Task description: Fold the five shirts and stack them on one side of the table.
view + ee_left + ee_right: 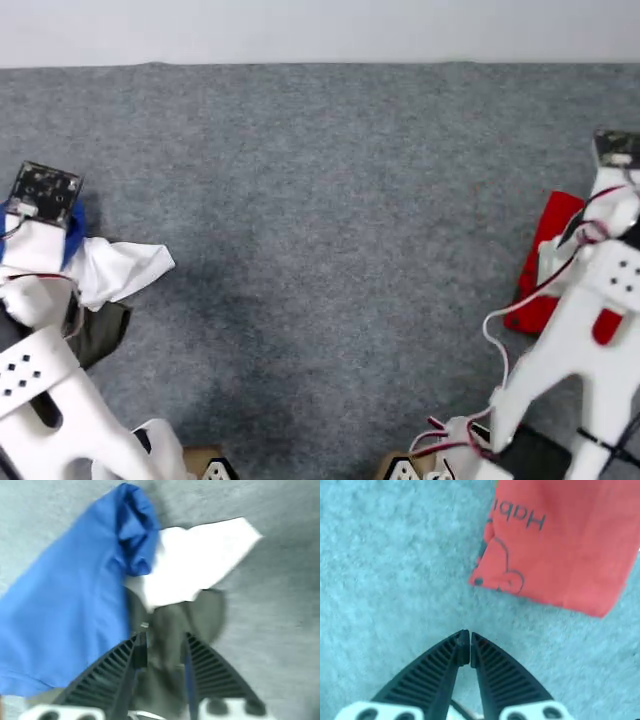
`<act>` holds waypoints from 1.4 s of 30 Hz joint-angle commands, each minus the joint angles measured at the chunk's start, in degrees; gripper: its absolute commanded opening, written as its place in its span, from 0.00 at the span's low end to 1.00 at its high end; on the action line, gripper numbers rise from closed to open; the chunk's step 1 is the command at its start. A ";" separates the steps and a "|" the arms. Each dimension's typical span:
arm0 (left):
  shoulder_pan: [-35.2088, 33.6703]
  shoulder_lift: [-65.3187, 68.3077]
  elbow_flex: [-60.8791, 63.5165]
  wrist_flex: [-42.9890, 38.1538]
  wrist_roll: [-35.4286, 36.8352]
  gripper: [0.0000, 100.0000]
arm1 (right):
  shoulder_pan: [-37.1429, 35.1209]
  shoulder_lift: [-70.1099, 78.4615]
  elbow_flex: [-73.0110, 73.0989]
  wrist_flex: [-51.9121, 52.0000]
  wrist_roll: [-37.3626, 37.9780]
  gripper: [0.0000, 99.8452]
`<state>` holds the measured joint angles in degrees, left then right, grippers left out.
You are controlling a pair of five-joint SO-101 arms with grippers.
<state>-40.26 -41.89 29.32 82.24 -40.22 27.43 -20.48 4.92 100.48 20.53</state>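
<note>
the left gripper (166, 640) has its jaws a narrow way apart, well above the dark shirt (205, 615), and that cloth shows in the gap between them. they are not pinching it. just beyond the tips a white shirt (200, 560) lies crumpled over the dark one. a blue shirt (65, 625) is bunched against the white one's edge and spreads out beside the gripper. from above, these three shirts sit in one loose heap at the left edge of the grey table (330, 200), partly under the left arm.

the right gripper (466, 640) is pinched closed, tips touching, holding nothing, over bare table. a red shirt (560, 545) lies flat near its tips but apart from them, at the table's right edge, partly beneath the right arm.
</note>
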 commanded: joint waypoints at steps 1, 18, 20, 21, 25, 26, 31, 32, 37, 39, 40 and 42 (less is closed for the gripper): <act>-4.22 -0.35 5.41 -12.57 -7.47 0.17 | -0.57 -5.67 4.84 2.33 -0.62 0.01; -15.82 14.95 9.19 -32.53 -19.08 0.18 | -0.57 -14.99 16.09 2.33 -0.62 0.01; -17.05 18.02 4.62 -28.66 -19.08 0.18 | -0.57 -14.99 16.09 2.33 -0.62 0.01; -17.41 19.60 2.42 -26.73 -19.08 0.18 | -0.57 -14.99 16.09 2.33 -0.62 0.01; -17.67 25.14 -2.68 -22.24 -19.08 0.18 | -0.57 -14.99 16.09 2.33 -0.62 0.01; -17.49 26.46 -3.21 -21.98 -19.08 0.18 | -0.57 -14.99 16.09 2.33 -0.62 0.01; -17.49 32.53 -5.58 -21.80 -18.90 0.18 | -0.57 -15.08 16.09 2.42 -0.62 0.01; -17.58 33.76 -5.85 -21.89 -18.81 0.18 | -0.57 -15.08 16.09 2.42 -0.62 0.01; -17.14 37.89 -8.75 -21.89 -17.14 0.06 | -0.57 -15.08 16.09 2.42 -0.62 0.01; -16.53 37.63 -10.15 -21.63 -17.14 0.00 | -0.57 -15.08 16.00 2.42 -0.62 0.01; -16.44 37.01 -10.77 -21.27 -16.62 0.01 | -0.57 -15.08 15.91 2.42 -0.62 0.01; -16.26 34.37 -12.70 -19.78 -13.89 0.00 | -0.57 -15.08 15.82 2.42 -0.62 0.01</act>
<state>-57.05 -3.91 20.35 60.09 -57.36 27.43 -34.02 21.27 100.48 20.44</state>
